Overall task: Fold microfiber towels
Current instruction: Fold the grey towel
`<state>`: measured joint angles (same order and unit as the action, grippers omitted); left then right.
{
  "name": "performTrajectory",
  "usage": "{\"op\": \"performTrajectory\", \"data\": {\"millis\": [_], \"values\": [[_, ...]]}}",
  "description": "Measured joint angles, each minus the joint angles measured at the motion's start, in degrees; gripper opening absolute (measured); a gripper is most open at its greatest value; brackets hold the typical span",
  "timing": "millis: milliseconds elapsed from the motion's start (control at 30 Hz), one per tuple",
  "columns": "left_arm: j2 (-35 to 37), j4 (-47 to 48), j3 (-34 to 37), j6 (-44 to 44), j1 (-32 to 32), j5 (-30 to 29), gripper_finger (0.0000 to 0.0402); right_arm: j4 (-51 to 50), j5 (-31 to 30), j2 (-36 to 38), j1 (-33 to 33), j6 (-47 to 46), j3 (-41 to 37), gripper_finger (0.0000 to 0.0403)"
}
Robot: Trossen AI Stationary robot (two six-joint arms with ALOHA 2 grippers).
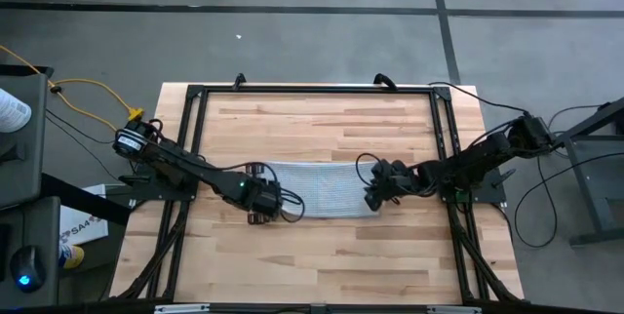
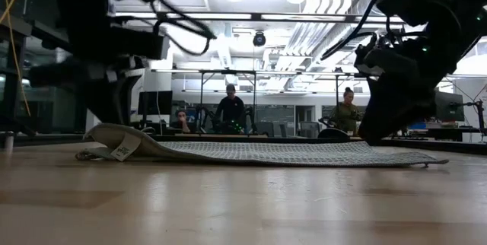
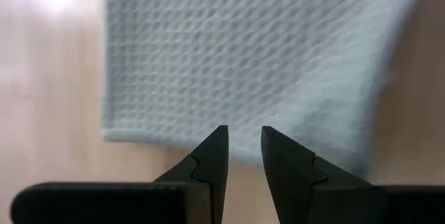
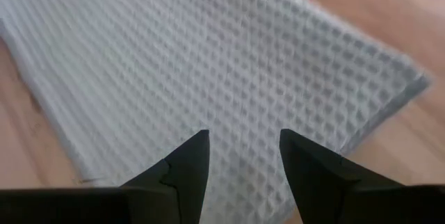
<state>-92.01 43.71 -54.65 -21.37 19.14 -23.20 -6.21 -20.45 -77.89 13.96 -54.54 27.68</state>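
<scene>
The light grey-blue towel (image 1: 322, 189) lies flat in a long strip across the middle of the wooden table (image 1: 322, 255). Its left end (image 2: 106, 135) is humped up a little, with a white tag (image 2: 122, 152) at the edge. My left gripper (image 1: 276, 203) is open over the towel's left end, its fingertips (image 3: 245, 132) above the left edge of the cloth (image 3: 243, 57). My right gripper (image 1: 374, 195) is open over the towel's right end (image 4: 208, 64), fingertips (image 4: 243, 135) spread above the weave. My left gripper points down at the towel's left end (image 3: 174, 137); I cannot tell whether its fingers touch the cloth. My right gripper points down at the towel's right end (image 4: 236, 175); I cannot tell whether its fingers touch the cloth.
A black frame (image 1: 312, 90) runs along the table's far edge and both sides. Bare wood lies on the near and far sides of the towel. In the low view several people (image 2: 230, 108) sit in the room behind the table.
</scene>
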Motion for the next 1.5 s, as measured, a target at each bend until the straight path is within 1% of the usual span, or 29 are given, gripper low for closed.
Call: {"op": "performTrajectory", "data": {"millis": [167, 200, 333, 567, 633, 800, 900, 1067, 1267, 1400, 1500], "values": [[0.0, 0.29, 1.82, 3.35, -0.3, -8.4, 0.0086, 1.32, -0.94, 0.0, -3.28, 4.81, 0.02, 0.0169], [0.0, 0.33, 1.87, 4.24, -0.75, -9.23, 0.0086, 1.09, -0.65, 0.0, -4.24, 5.68, 0.02, 0.0169], [0.0, 0.26, 1.87, 7.69, -3.9, -9.64, 0.0086, 0.83, 0.63, 0.0, -7.97, 9.01, 0.02, 0.0169], [0.0, -0.72, 1.87, 14.6, -11.71, -9.38, 0.0086, 0.89, 1.95, 0.0, -12.42, 14.79, 0.02, 0.0169], [0.0, -1.53, 1.87, 16.75, -14.09, -8.04, 0.0086, 0.89, 1.95, 0.0, -13.54, 16.73, 0.02, 0.0169], [0.0, -5.91, 1.9, 23.25, -20.15, 2.7, 0.0086, 0.87, 3.04, 0.0, -16.1, 21.52, 0.02, 0.0169], [0.0, -7.19, 1.9, 25.93, -23.19, 6.64, 0.0086, 0.87, 4.29, 0.0, -17.37, 23.88, 0.02, 0.0169], [0.0, -7.19, 1.9, 27.85, -26.81, 8.67, 0.0086, 0.85, 5.62, 0.0, -19.29, 26.4, 0.02, 0.0169], [0.0, -7.19, 1.9, 30.15, -29.34, 13.85, 0.0086, -2.36, 5.75, 0.0, -21.08, 27.75, 0.02, 0.0169], [0.0, -7.19, 1.9, 30.21, -29.81, 14.15, 0.0086, -8.19, 5.79, 0.0, -22.01, 25.77, 0.02, 0.0169], [0.0, -7.19, 1.9, 30.96, -29.65, 14.23, 0.0086, -10.18, 5.82, 0.0, -21.97, 24.49, 0.04, 0.0169]]}}
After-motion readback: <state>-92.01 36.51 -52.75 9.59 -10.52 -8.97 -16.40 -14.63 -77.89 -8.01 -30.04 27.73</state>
